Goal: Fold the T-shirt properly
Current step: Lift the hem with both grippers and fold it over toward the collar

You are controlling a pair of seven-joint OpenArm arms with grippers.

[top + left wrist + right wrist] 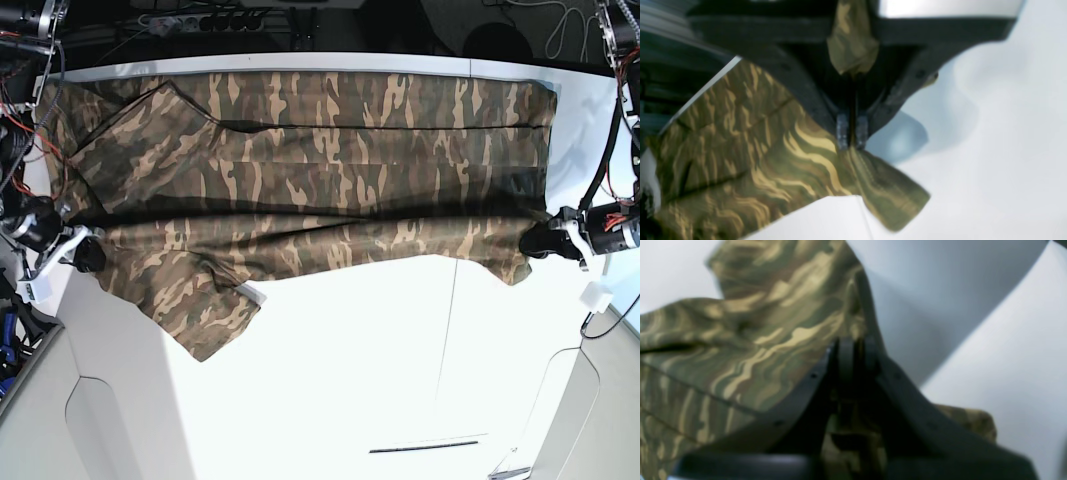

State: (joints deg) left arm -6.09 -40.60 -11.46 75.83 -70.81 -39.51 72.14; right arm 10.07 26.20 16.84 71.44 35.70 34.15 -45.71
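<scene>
Left wrist view: the left gripper (pixel 852 141) is clenched on a fold of the camouflage T-shirt (pixel 750 156). Its two metal fingertips (pixel 842 131) meet with cloth pinched between them, and a bunched tuft of the same fabric pokes up behind the jaws. From the pinch the shirt fans out down and to the left over the white table (pixel 1000 173), with a short flap hanging to the right.

Right wrist view: the picture is blurred. The right gripper (pixel 850 351) has its dark jaws drawn together on camouflage cloth, which drapes up and to the left and also shows below the jaws. It reads as grasping the shirt.

Base view: the T-shirt (pixel 330 150) lies spread lengthwise across the far half of the table (pixel 400 380). Its near long edge is lifted and stretched between the two grippers, the right gripper (pixel 85 255) at the picture's left edge and the left gripper (pixel 545 240) at the picture's right. A sleeve (pixel 205 310) sags onto the table near the right gripper.

Risks, as a judgement: the grips hold only small pinches at the edge, so pulling the arms too far apart could tug cloth free. Uneven travel between the arms would likely lay a slanted fold, and the sagging sleeve could drag and bunch underneath.
</scene>
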